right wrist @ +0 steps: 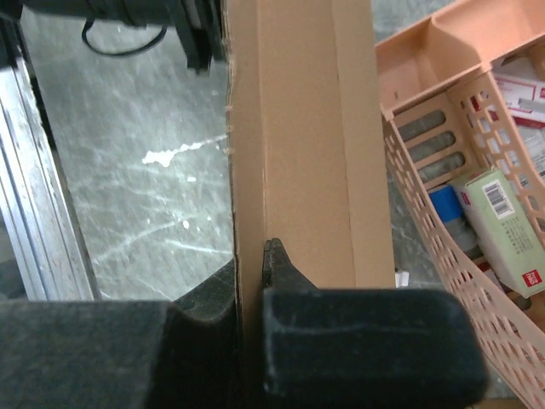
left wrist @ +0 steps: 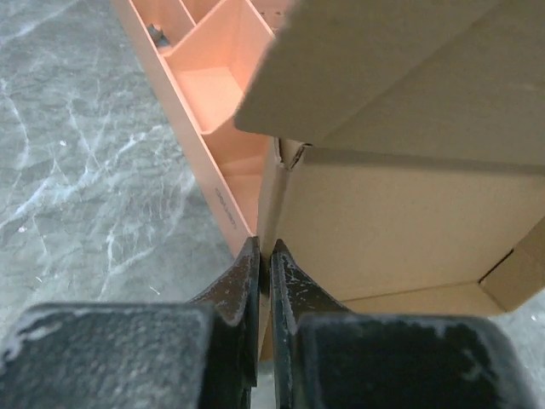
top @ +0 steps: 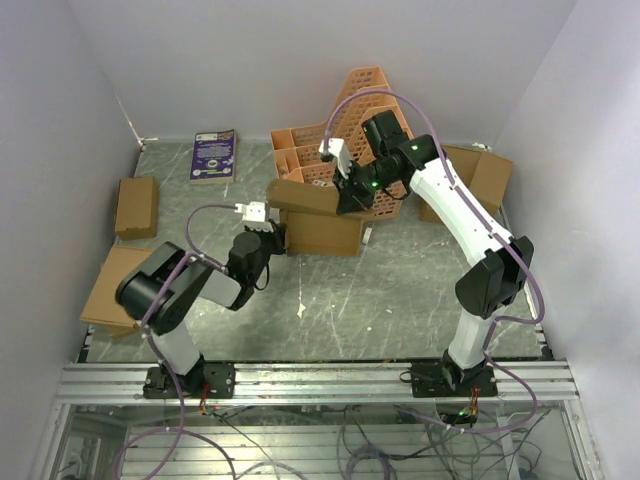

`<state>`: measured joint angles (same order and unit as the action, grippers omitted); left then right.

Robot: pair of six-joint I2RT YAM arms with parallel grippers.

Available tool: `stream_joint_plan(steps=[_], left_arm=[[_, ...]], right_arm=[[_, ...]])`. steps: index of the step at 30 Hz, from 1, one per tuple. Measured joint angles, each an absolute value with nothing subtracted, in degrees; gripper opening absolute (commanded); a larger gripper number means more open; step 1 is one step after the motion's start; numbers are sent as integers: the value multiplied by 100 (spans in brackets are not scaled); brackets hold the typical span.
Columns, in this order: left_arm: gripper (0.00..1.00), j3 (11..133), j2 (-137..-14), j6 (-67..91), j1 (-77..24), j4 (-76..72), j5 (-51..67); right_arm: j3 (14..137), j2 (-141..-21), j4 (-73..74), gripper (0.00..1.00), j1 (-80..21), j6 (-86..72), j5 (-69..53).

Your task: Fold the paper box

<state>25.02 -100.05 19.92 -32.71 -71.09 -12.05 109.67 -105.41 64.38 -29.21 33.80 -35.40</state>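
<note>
1. No legible writing anywhere: pale print on the purple booklet [top: 214, 155] at the far left too small to read, a barcode and a red mark on a white carton [right wrist: 502, 223] inside the orange rack [top: 350, 115], possibly faint moulded lettering along the rack's side in the left wrist view
2. Grey marbled table [top: 400, 290] between plain white walls, with an aluminium rail [top: 320, 381] along the near edge and other brown cardboard boxes [top: 135, 207] lying at the left and far right
3. Mid-table, just in front of the rack: the paper box [top: 320, 228], plain brown and unprinted, half raised, one flap lifted over its top
4. Left gripper [left wrist: 264, 254] squeezed onto the thin edge of the box's left end wall, fingers nearly meeting
5. Right gripper [right wrist: 251, 256] pinching the edge of the lifted flap, reaching in from the rack side
</note>
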Motion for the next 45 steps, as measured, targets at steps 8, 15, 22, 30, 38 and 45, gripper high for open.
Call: stream_joint_plan(steps=[8, 15, 22, 30, 38, 45], left_arm=[[7, 2993, -8497, 2366, -3284, -3774, -532], [7, 3728, -8143, 2471, -3317, -1243, 3], [8, 4593, -8488, 2287, -3321, 1052, 99], [17, 4939, -8897, 2049, -3334, 1981, 266], [22, 4939, -8949, 1857, -3435, 2036, 255], [22, 4939, -8914, 1758, -3710, 2056, -115]], right_arm=[[11174, -10309, 5927, 22, -3179, 2528, -3524], [10252, -9898, 5319, 39, -3212, 2349, -3566], [8464, -9430, 4554, 30, -3212, 2298, -3592], [7459, -9282, 3743, 0, -3159, 2088, -3601], [7133, -9279, 3415, 0, -3100, 1719, -3771], [6510, -8965, 2816, 0, -3026, 1229, -3944]])
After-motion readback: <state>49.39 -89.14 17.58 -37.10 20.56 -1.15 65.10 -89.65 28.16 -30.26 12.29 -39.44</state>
